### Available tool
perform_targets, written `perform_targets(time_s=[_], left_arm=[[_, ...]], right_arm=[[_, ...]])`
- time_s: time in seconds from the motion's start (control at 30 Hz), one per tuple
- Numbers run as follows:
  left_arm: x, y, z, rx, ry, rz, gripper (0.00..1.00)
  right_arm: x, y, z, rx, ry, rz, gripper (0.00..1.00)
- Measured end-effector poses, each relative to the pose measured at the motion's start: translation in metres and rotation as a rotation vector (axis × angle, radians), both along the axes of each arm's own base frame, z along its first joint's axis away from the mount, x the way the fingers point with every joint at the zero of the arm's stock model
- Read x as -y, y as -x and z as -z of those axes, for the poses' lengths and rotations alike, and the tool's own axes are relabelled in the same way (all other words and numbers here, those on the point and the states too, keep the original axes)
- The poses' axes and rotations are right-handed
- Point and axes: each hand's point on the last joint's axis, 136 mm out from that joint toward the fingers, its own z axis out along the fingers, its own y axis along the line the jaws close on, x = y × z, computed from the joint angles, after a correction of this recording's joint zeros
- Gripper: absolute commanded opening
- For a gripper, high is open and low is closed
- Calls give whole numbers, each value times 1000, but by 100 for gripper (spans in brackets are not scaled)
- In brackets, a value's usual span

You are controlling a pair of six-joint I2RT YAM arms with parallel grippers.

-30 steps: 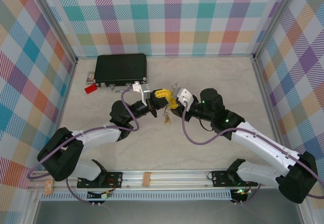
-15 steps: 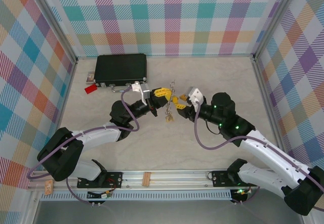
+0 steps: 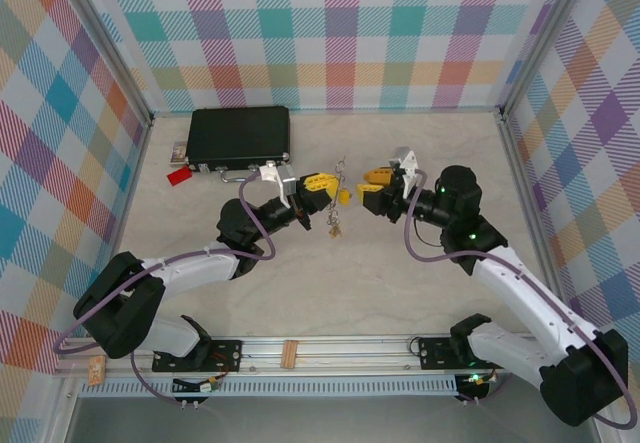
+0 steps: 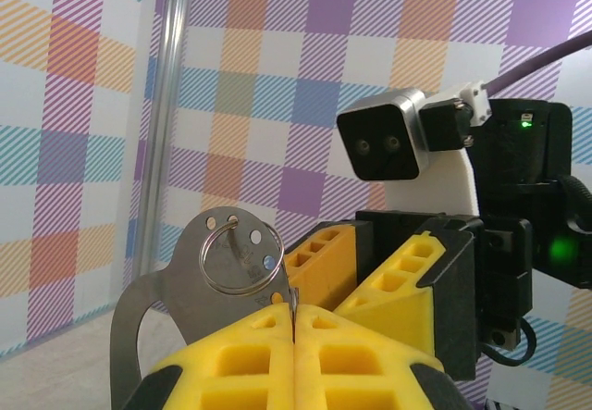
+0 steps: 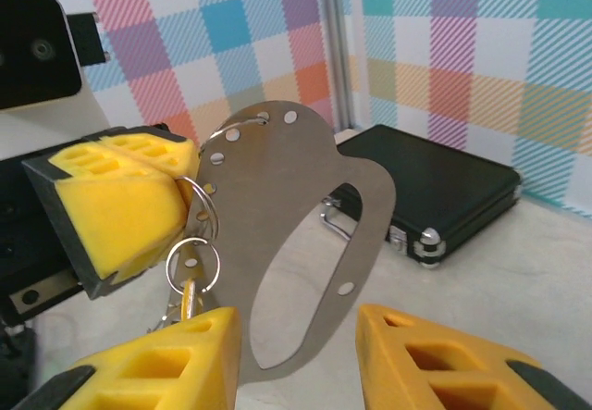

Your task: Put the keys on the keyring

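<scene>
Over the middle of the counter point(image 3: 300, 288) the keys point(image 3: 334, 226) hang in a small bunch below the left fingers point(image 3: 318, 182). Those fingers are pressed together, seemingly pinching the wire of the keyring point(image 4: 202, 262), which is threaded through holes in a flat grey metal plate point(image 5: 296, 197). At 3 o'clock from them, the right fingers point(image 3: 362, 185) point toward 9 o'clock and are part open. The plate's lower end sits beyond their tips, with clear space between. Toward 10 o'clock, well apart, a red tag point(image 3: 179, 175) lies just beside a black case point(image 3: 240, 135) by the back wall.
</scene>
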Motion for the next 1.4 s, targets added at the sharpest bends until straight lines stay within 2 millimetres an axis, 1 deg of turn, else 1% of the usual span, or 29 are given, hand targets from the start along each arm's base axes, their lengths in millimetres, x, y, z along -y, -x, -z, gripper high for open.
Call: perform_targets(time_s=[0.07, 0.17, 0.4, 0.7, 1.0, 1.23, 1.4], left_arm=[[0, 0, 0, -1, 0, -1, 0], [-1, -1, 0, -7, 4, -5, 0], [-1, -1, 0, -19, 10, 0, 0], [-1, -1, -1, -20, 12, 2, 0], [-1, -1, -1, -30, 15, 7, 0], [0, 1, 0, -37, 16, 21, 0], [0, 2, 0, -41, 17, 27, 0]], right_arm=[[-3, 1, -2, -15, -26, -30, 37], [-8, 3, -9, -21, -68, -73, 33], [-15, -3, -18, -58, -157, -150, 31], [-24, 1, -17, -98, -191, -238, 30], [-30, 1, -7, -144, -189, -283, 30], [-31, 3, -10, -147, -194, -309, 30], [-32, 6, -14, -132, -198, -330, 25]])
